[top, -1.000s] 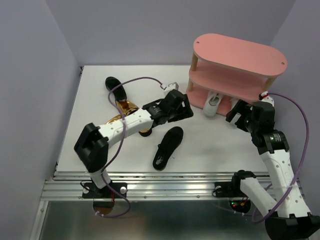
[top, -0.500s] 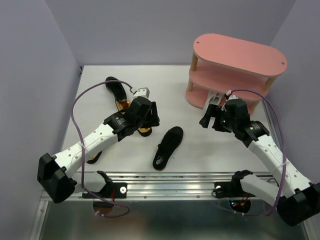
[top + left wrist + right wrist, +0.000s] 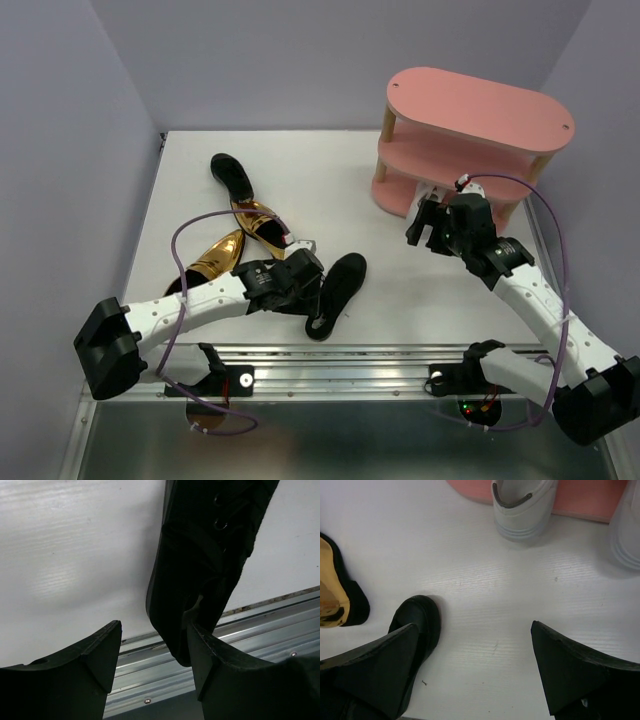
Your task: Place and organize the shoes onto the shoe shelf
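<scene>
Footwear sorting on a white table [image 3: 420, 290]: the left gripper [image 3: 155, 627] is pictured low at the heel end of a black slip-on shoe [image 3: 210, 555], which lies near the front rail [image 3: 350, 365], well apart from the pink shoe shelf [image 3: 480, 105] at the far right. Its jaws are held partly apart and nothing is clamped; the shoe's heel lies close against one jaw, with bare table showing between the shoe and the other.

A clean pickup is judged to need the heel wall straddled, one jaw inside the opening and one outside, before any squeeze is applied. The soft upper is expected to fold if it is pinched too near the rim, so a deeper bite is advised. The shoe should then be lifted level, clear of the rail.

The right gripper [image 3: 475, 630] is spread wide and empty before the shelf's lowest tier, where white sneakers [image 3: 522, 505] are seen. Gold heels [image 3: 258, 218] and a second black shoe [image 3: 230, 175] lie at the left.
</scene>
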`<state>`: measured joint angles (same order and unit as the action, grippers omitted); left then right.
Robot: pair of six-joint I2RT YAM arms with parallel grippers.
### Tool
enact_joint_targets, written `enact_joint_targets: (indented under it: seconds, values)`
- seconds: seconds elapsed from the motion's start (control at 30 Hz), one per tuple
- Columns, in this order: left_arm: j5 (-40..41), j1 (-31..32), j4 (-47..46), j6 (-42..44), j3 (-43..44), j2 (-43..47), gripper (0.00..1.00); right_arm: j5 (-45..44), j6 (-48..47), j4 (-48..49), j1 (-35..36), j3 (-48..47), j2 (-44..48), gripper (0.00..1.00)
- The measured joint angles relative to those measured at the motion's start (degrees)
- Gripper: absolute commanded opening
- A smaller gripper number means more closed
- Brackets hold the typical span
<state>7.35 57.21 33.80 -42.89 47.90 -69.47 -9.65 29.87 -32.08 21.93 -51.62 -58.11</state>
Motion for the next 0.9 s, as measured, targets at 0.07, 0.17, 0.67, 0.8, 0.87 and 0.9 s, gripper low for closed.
enact_joint_targets:
  seconds: [0.07,0.17,0.67,0.8,0.87,0.9]
  values:
    - [-0.3,0.2,0.1,-1.2,-1.1,0.0,0.65,-1.1,0.0,0.0,0.0,0.0,0.2,1.0]
    - [-1.1,0.2,0.0,-2.2,-2.5,0.0,0.64,-2.0,0.0,0.0,0.0,0.0,0.4,1.0]
    - [-5.9,1.0,-8.0,-4.4,-6.1,-4.9,0.32,-3.5,0.1,0.5,0.0,0.0,0.5,1.0]
    - [-5.5,1.2,-7.6,-4.3,-5.8,-5.0,0.26,-3.8,0.1,0.6,0.0,0.0,1.0,1.0]
    - [-5.4,1.2,-7.4,-4.3,-5.7,-5.0,0.42,-3.9,0.1,0.6,0.0,0.0,1.3,1.0]
    - [-5.4,1.2,-7.4,-4.1,-5.7,-5.0,0.46,-3.9,0.1,0.6,0.0,0.0,1.4,1.0]
